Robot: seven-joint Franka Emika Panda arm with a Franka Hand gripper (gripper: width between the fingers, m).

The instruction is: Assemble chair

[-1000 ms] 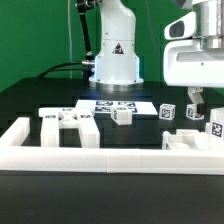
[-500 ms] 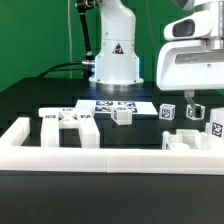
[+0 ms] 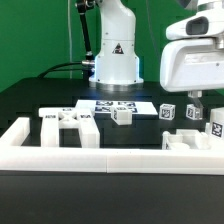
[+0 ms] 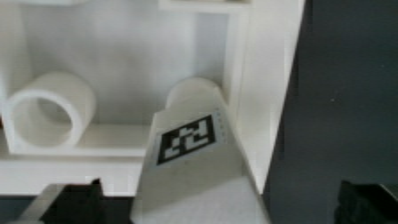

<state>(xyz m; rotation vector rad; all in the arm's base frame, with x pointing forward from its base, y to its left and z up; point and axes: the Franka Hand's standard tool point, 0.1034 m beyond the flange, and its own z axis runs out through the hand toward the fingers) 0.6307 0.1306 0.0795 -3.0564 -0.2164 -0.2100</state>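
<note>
The chair lies as loose white parts on the black table. A flat tagged panel (image 3: 68, 122) is on the exterior view's left, a small block (image 3: 122, 116) in the middle, and a tagged cube (image 3: 168, 112), a blocky part (image 3: 189, 140) and a tagged piece (image 3: 215, 127) on the right. My gripper (image 3: 195, 101) hangs just above the right-hand parts. In the wrist view my gripper (image 4: 222, 202) is open, with its dark fingertips (image 4: 75, 200) on either side of a tagged white bar (image 4: 189, 140) and not touching it. A hollow round white socket is beside the bar.
The marker board (image 3: 120, 104) lies flat in front of the robot base (image 3: 116, 62). A long white border rail (image 3: 100, 157) runs along the table's front. Black table surface (image 4: 347, 90) shows beside the white part in the wrist view.
My gripper has shifted slightly toward the exterior view's right, staying low over the right-hand parts. None of the parts has moved.
</note>
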